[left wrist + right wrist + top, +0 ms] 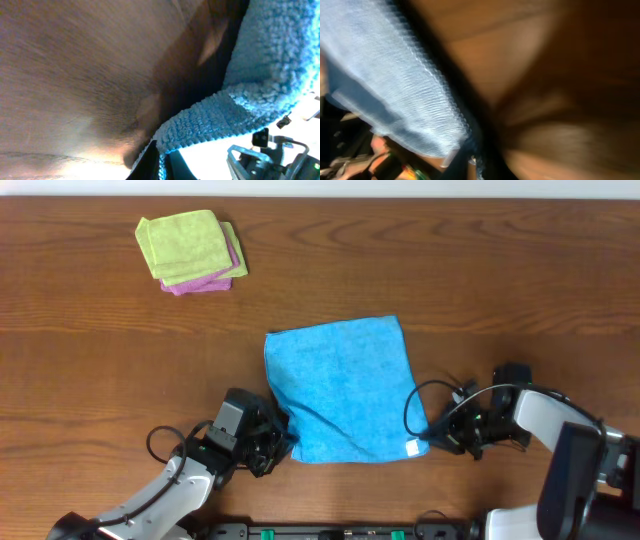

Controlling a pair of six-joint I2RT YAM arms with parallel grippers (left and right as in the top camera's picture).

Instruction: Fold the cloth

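Blue cloth corner clamped in my left pincer — right pincer too blurred to tell — lopsided lift could skew fold.

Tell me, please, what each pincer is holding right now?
Left pincer: closed on the cloth.
Right pincer: closed on the cloth too.

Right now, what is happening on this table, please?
Two robot arms are starting to fold the blue cloth, which lies nearly flat on the table. The left pincer grips its near left corner, lifted slightly. The right pincer is at the near right corner, by the white tag, and seems to grip it, though that view is blurred. No fold is made yet.
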